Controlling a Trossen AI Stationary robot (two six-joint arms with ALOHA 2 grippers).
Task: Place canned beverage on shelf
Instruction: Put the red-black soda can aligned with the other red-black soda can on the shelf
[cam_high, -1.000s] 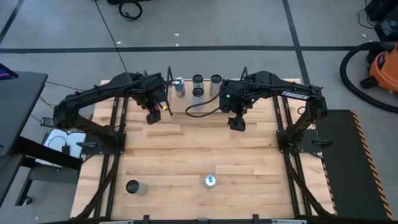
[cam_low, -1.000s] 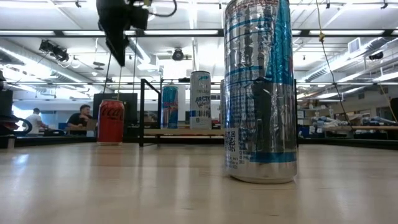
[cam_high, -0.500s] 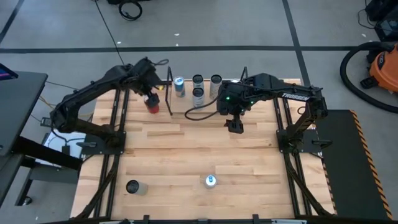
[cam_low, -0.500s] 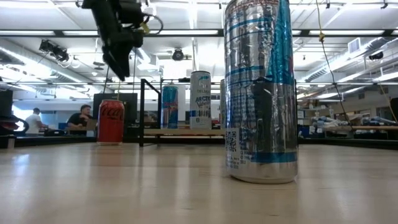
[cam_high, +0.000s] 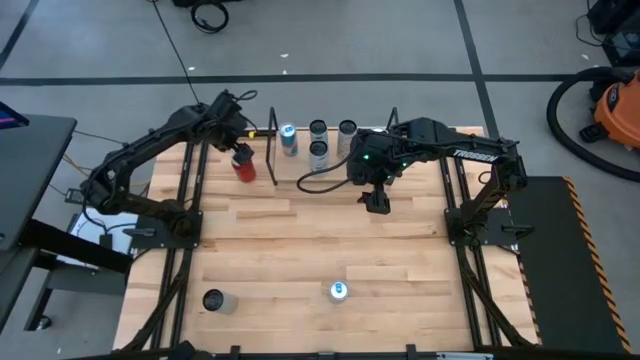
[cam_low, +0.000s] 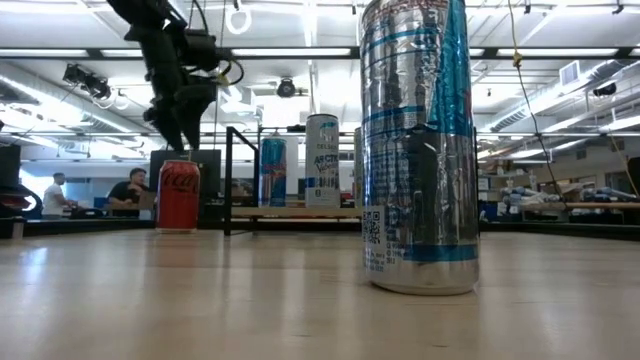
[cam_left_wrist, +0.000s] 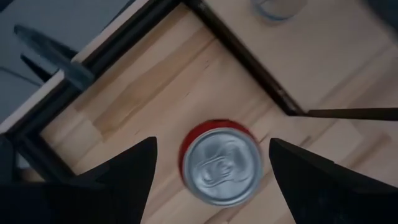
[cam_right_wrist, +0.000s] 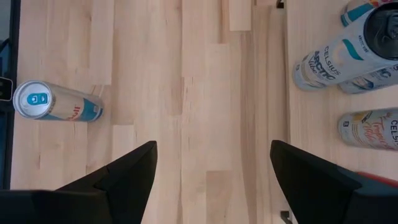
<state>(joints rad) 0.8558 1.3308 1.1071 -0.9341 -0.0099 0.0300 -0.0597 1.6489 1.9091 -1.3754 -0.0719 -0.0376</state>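
Red can (cam_high: 243, 166) sits upright on the table (cam_high: 300, 250), just left of the shelf (cam_high: 320, 160), and the left end effector (cam_left_wrist: 211, 168) hangs right above it, fingers spread wide, not touching. Right end effector (cam_high: 377, 203) hovers open over bare table near the shelf, which holds a few tall cans (cam_high: 318, 140).

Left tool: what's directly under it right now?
Under the open left tool a red can stands upright on the table, just outside the shelf. The can's silver lid shows; the wood beneath it is covered.
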